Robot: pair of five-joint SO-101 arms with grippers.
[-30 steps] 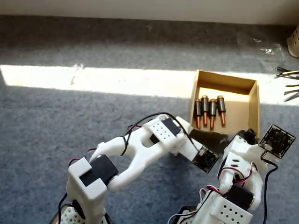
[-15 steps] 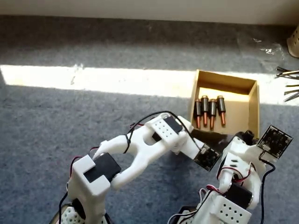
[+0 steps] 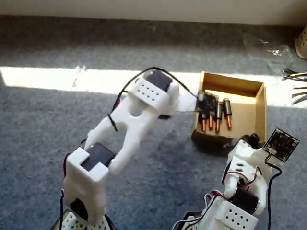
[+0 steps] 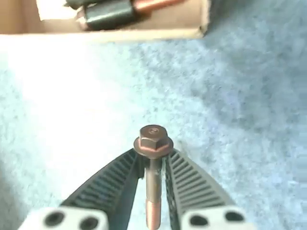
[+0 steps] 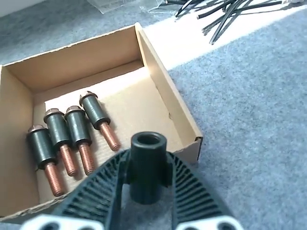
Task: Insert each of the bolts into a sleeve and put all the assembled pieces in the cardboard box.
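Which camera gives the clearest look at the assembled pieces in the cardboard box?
Right wrist view: all four assembled pieces lie side by side, sleeves and copper shanks plain. In the high view the left arm covers part of the row. The left wrist view catches two at its edge.

A room's floor, judging by grey carpet [image 3: 43, 124]

High camera looks down; close wrist cameras apparently both catch the cardboard box [image 5: 72, 62].

A bright band of sunlight [image 3: 96, 81] crosses grey carpet [image 3: 43, 129] below a pale wall [image 3: 144, 7].
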